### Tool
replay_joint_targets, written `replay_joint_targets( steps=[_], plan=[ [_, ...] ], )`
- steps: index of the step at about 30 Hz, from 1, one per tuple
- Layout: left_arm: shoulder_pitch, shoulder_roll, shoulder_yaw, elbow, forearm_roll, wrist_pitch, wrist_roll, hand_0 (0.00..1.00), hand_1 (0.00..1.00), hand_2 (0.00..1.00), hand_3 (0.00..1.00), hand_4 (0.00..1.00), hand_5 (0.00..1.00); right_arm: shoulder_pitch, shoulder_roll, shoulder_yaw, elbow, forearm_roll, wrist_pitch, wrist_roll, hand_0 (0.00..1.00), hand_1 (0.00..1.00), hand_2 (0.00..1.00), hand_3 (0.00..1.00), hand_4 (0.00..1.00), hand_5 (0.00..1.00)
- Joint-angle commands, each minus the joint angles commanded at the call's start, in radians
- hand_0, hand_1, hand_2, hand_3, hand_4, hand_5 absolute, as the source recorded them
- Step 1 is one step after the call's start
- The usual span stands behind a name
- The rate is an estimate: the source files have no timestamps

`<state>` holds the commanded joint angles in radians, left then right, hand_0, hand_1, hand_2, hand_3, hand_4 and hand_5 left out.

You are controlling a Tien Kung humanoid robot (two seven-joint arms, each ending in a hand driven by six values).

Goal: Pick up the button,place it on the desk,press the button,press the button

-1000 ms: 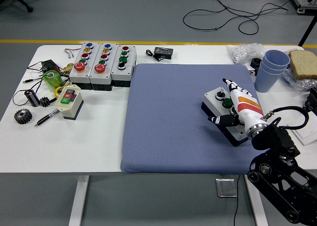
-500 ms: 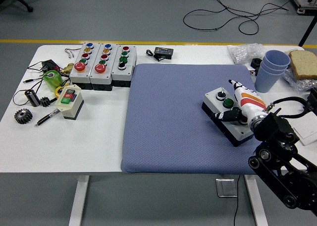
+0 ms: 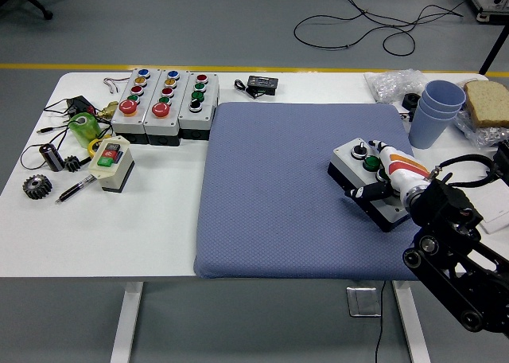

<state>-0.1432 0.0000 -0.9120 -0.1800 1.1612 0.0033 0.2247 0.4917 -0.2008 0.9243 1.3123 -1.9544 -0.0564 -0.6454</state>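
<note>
A grey button box [image 3: 348, 158] with a black base lies on the right side of the blue mat [image 3: 278, 196]. On its top I see a black knob [image 3: 359, 150] and a green button [image 3: 371, 162]. My right hand [image 3: 372, 172], white with orange and red stripes, lies across the box's right half. Its fingers [image 3: 383, 149] stretch over the top and the black thumb [image 3: 364, 193] presses the near side, so the box is pinched between them. The box's near right end shows below the thumb. My left arm is out of view.
Three larger button boxes [image 3: 164, 104] stand at the back left, with a small red-and-green switch box [image 3: 111, 162], gears [image 3: 36, 187], a pen and a green roll [image 3: 82, 128] nearby. Stacked blue cups [image 3: 438, 111], bread [image 3: 487, 102] and a plastic bag occupy the back right.
My right hand has moved a little to the right and down, and still covers about as much of the box. The box shifted slightly right with it.
</note>
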Motion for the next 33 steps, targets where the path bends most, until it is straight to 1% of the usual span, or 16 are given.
replay_joint_targets(
  steps=[4,5,7,10,11,14,16,17,22,23,24,26,28,29,31,33],
  plan=[
    [-0.001,0.000,0.002,0.000,-0.002,0.000,-0.001,0.751,0.866,0.895,0.810,0.592,0.865,0.004,-0.003,-0.002,-0.004,-0.006,0.013,0.000,0.631,0.586,0.793,0.915,0.998,0.236],
    [-0.001,0.000,0.001,0.000,-0.002,0.000,-0.001,0.751,0.866,0.894,0.809,0.591,0.862,0.006,-0.004,-0.002,-0.005,-0.012,0.016,0.000,0.449,0.407,0.661,0.855,0.996,0.226],
    [-0.001,0.000,0.003,0.000,-0.002,0.000,-0.001,0.751,0.866,0.894,0.809,0.591,0.862,0.011,-0.006,-0.004,-0.008,-0.020,0.024,0.000,0.449,0.407,0.661,0.855,0.996,0.226],
    [-0.001,0.000,0.008,0.000,-0.007,0.001,-0.003,0.751,0.866,0.894,0.809,0.591,0.862,0.026,-0.010,-0.012,-0.023,-0.027,0.061,0.000,0.449,0.407,0.661,0.855,0.996,0.226],
    [-0.001,0.000,0.009,0.000,-0.008,0.001,-0.003,0.750,0.866,0.894,0.809,0.589,0.851,0.028,-0.010,-0.013,-0.025,-0.028,0.067,0.000,0.247,0.298,0.582,0.796,0.982,0.211],
    [-0.001,0.000,0.007,0.000,-0.005,0.001,-0.002,0.750,0.866,0.894,0.809,0.589,0.851,0.036,-0.012,-0.019,-0.041,-0.058,0.090,0.000,0.247,0.298,0.582,0.796,0.982,0.211],
    [-0.001,0.000,0.005,0.000,-0.004,0.001,-0.002,0.750,0.866,0.894,0.809,0.589,0.851,0.038,-0.013,-0.021,-0.044,-0.066,0.095,0.000,0.247,0.298,0.582,0.796,0.982,0.211],
    [-0.001,0.000,0.005,0.000,-0.004,0.001,-0.002,0.750,0.866,0.894,0.808,0.588,0.849,0.040,-0.014,-0.021,-0.046,-0.068,0.100,0.000,0.189,0.246,0.537,0.728,0.977,0.222],
    [-0.002,0.000,-0.002,0.000,0.003,0.001,-0.001,0.750,0.866,0.894,0.808,0.588,0.849,0.051,-0.021,-0.029,-0.052,-0.090,0.113,0.000,0.189,0.246,0.537,0.728,0.977,0.222],
    [-0.002,0.000,-0.003,0.000,0.004,0.000,-0.001,0.749,0.865,0.894,0.808,0.587,0.847,0.052,-0.022,-0.030,-0.053,-0.093,0.113,0.000,0.132,0.181,0.456,0.577,0.932,0.187],
    [-0.002,0.000,-0.003,0.000,0.003,0.001,-0.001,0.749,0.865,0.894,0.808,0.587,0.847,0.054,-0.024,-0.032,-0.053,-0.096,0.113,0.000,0.132,0.181,0.456,0.577,0.932,0.187],
    [-0.003,0.000,0.000,0.000,0.003,0.000,-0.001,0.749,0.865,0.894,0.808,0.587,0.847,0.056,-0.030,-0.038,-0.053,-0.105,0.100,0.000,0.132,0.181,0.456,0.577,0.932,0.187],
    [-0.003,0.000,-0.003,0.000,0.004,0.001,-0.001,0.749,0.865,0.894,0.808,0.587,0.847,0.057,-0.037,-0.044,-0.052,-0.108,0.066,0.000,0.132,0.181,0.456,0.577,0.932,0.187],
    [-0.002,0.000,-0.006,0.000,0.005,0.002,-0.001,0.749,0.865,0.894,0.808,0.586,0.845,0.058,-0.043,-0.048,-0.048,-0.105,0.042,0.000,0.049,0.074,0.359,0.452,0.783,0.140],
    [-0.002,0.000,-0.007,0.000,0.006,0.002,-0.001,0.749,0.865,0.894,0.808,0.586,0.845,0.058,-0.047,-0.050,-0.045,-0.104,0.023,0.000,0.049,0.074,0.359,0.452,0.783,0.140],
    [-0.002,0.000,-0.012,0.000,0.012,0.001,0.000,0.749,0.865,0.894,0.808,0.586,0.845,0.061,-0.058,-0.060,-0.036,-0.084,-0.009,0.005,0.049,0.074,0.359,0.452,0.783,0.140]
  ],
)
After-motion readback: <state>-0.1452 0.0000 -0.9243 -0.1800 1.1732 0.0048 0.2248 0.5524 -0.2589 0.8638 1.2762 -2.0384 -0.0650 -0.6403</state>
